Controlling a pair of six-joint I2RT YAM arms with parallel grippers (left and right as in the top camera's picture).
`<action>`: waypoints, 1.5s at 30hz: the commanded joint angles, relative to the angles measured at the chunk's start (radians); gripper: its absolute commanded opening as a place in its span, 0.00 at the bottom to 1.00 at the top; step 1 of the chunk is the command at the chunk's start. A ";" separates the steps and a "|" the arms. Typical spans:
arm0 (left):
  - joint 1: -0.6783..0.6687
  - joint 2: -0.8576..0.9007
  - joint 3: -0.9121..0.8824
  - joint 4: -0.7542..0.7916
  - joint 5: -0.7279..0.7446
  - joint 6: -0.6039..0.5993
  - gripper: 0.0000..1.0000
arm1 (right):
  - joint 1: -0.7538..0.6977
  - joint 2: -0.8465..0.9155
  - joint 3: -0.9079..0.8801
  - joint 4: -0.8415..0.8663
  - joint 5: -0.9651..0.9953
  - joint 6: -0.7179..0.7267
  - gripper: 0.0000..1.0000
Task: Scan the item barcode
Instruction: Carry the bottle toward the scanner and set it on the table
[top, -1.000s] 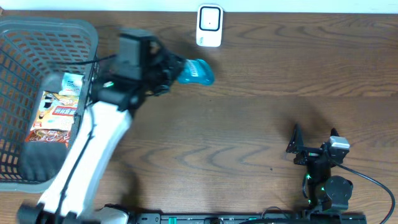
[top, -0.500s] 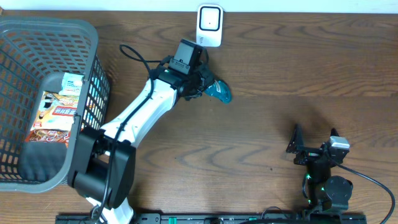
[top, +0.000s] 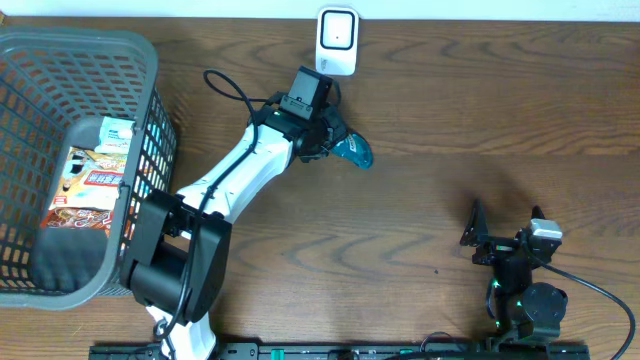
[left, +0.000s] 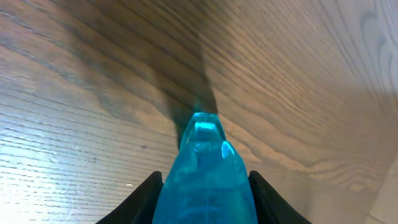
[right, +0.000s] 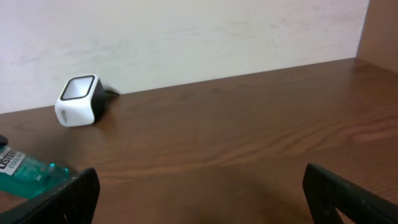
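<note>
Mouthwash bottle, teal and translucent, is at the far side of the table, near the white barcode scanner and slightly to its right, on the robot's side of it. The two are not touching. The bottle lies roughly horizontal, its free end pointing away from the arm. Whether it clears the wood cannot be told. The right wrist view shows part of a printed label on the bottle and the scanner standing beyond it against the wall.

Left gripper is clenched on the bottle. In the left wrist view the dark fingers press against both sides of the teal body.

Right gripper sits well apart at the near right of the table, jaws spread wide with nothing between them.

A grey mesh basket occupies the far left and holds a printed snack packet and a smaller pack.
</note>
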 joint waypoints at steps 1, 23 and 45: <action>-0.013 0.034 0.011 -0.017 -0.043 0.029 0.34 | -0.003 -0.005 -0.002 -0.004 -0.003 -0.014 0.99; -0.013 0.033 0.009 -0.093 -0.015 0.051 0.91 | -0.003 -0.005 -0.002 -0.004 -0.003 -0.014 0.99; 0.050 -0.370 0.159 -0.294 -0.153 0.491 0.98 | -0.003 -0.005 -0.002 -0.004 -0.003 -0.014 0.99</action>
